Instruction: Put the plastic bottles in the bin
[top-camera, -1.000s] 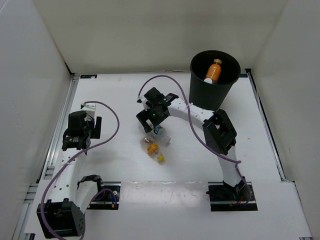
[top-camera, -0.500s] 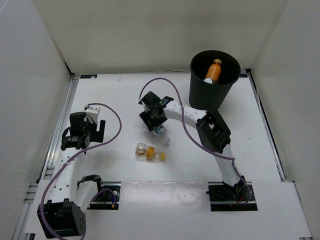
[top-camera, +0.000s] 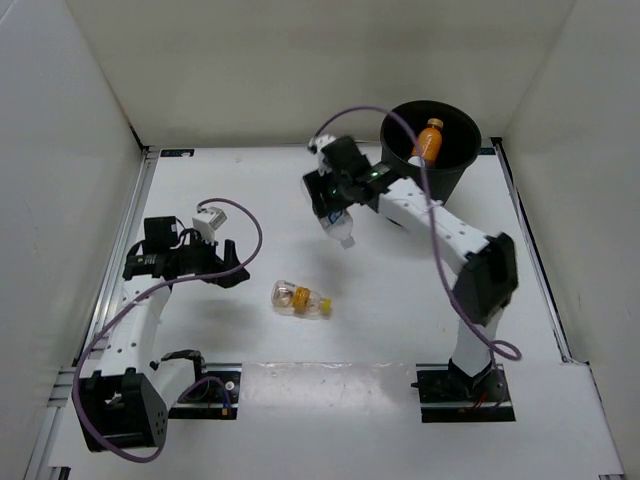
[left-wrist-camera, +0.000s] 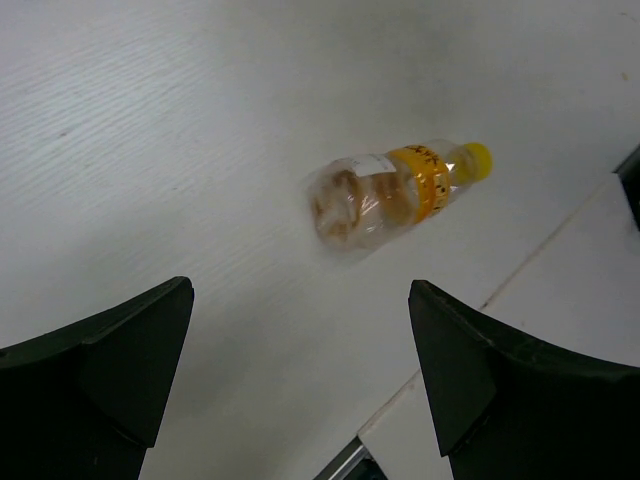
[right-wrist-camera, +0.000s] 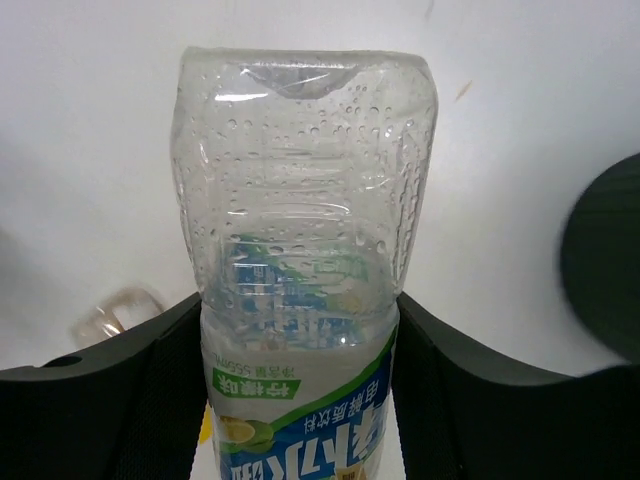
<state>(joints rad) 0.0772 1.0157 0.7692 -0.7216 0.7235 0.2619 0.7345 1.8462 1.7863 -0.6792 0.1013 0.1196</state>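
Only one label gives you any text. On the clear bottle (right-wrist-camera: 305, 250), the label (right-wrist-camera: 300, 400) at six o'clock in the right wrist view carries Chinese characters in white on blue, upside down to that camera. A small row sits above larger ones cut off by the bottom edge, and you cannot make out the words for certain. On the small bottle with the yellow cap (left-wrist-camera: 385, 192), the orange band (left-wrist-camera: 422, 180) bears dark marks too small to read.
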